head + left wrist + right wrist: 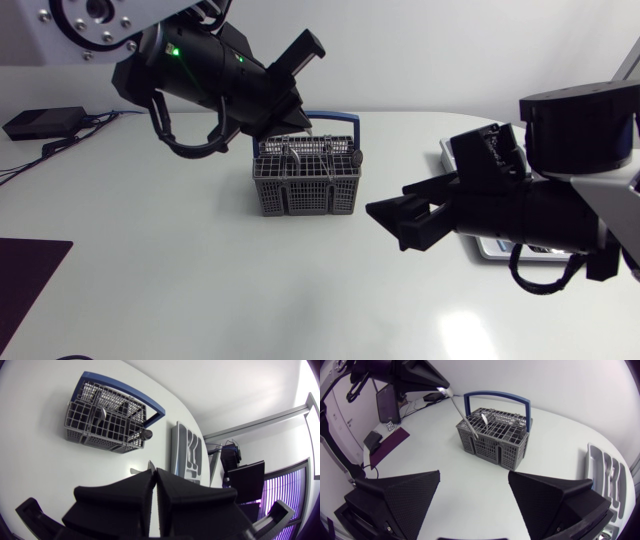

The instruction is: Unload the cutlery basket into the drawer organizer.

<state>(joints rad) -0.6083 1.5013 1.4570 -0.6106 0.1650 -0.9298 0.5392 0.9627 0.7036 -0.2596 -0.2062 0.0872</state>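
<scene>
White tabletop (200, 280): left gripper (154, 471) clamped on a utensil (457, 412), probably a spoon, slanting down from its jaws to the basket (495, 442); organizer (605, 472) beyond, nearer the empty, wide-open right gripper (474, 474).

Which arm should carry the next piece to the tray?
Probably left: the left gripper is shut on a utensil at the basket. The right gripper is open and empty.

The cutlery basket (305, 180) is recorded as matt grey plastic lattice, and its handle (335, 118) as smooth blue plastic. The utensil (461, 416) is noted as polished metal. The table (200, 280) is found white, smooth and faintly glossy. The fingers (405, 495) of the right gripper (474, 474) are found matt black and finely textured.
</scene>
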